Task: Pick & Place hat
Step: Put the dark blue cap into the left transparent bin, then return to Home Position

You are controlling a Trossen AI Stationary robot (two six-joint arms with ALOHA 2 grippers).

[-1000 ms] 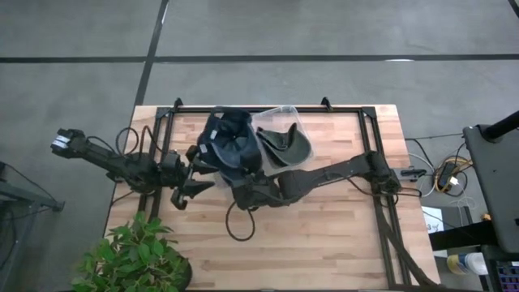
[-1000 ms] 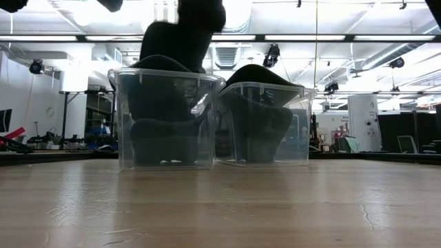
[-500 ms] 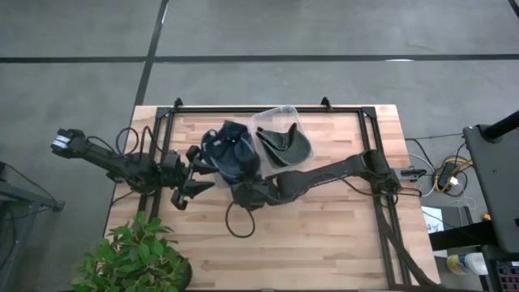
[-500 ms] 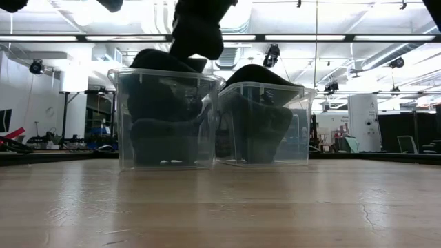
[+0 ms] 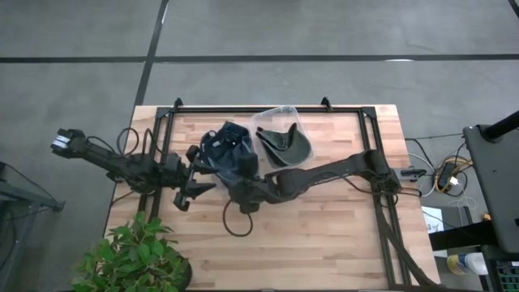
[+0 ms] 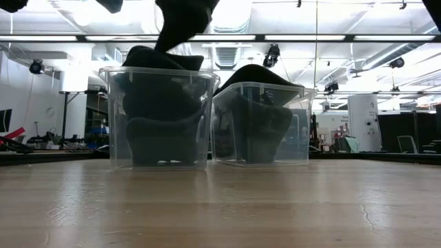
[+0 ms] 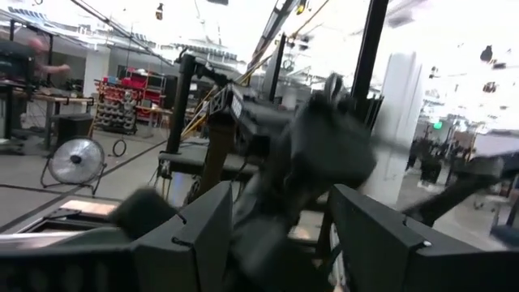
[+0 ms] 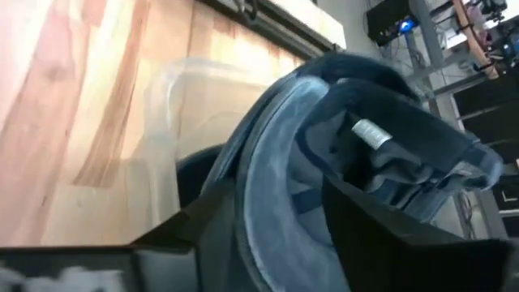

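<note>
Over the left clear plastic bin (image 6: 160, 117), your right gripper (image 5: 242, 174) has a dark blue fabric hat (image 5: 227, 150) between parted fingers, mostly inside. Release and retreat remain. Beside that bin, your left gripper (image 5: 195, 179) waits, half open.

The right pincer (image 5: 241, 172) is visible over the blue hat (image 5: 227, 150) from above. In the left wrist view the right arm (image 7: 316, 162) is blurred. The plant (image 5: 134, 259) is cut off by the edge.
</note>
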